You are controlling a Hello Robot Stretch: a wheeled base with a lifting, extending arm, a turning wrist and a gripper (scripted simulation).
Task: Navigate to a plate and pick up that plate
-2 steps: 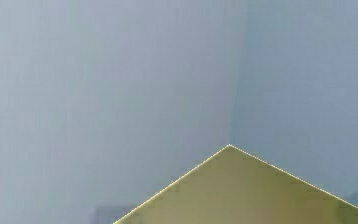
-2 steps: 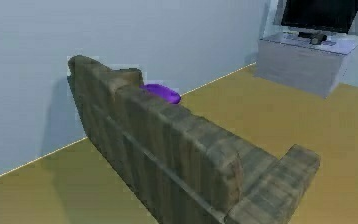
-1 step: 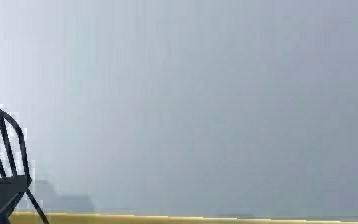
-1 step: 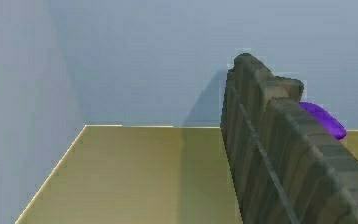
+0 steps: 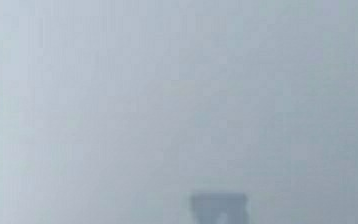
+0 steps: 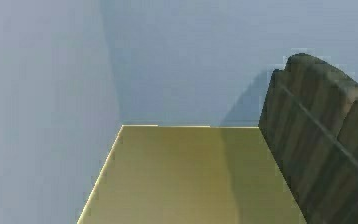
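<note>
We face a plain pale wall (image 5: 177,90) close ahead in the forward view. In the arm side view two blue-grey side walls (image 6: 187,60) meet in a corner above a stretch of yellowish floor (image 6: 182,180). At that view's right edge stands a dark ribbed piece of furniture (image 6: 322,130), perhaps a chair back or a sofa arm. We cannot tell from here where the plate lies, so which way it sits from the hand is unknown too, and we cannot tell the hand's state either. We judge the search is at an early stage: the base likely needs to turn away from this corner to find the plate.
</note>
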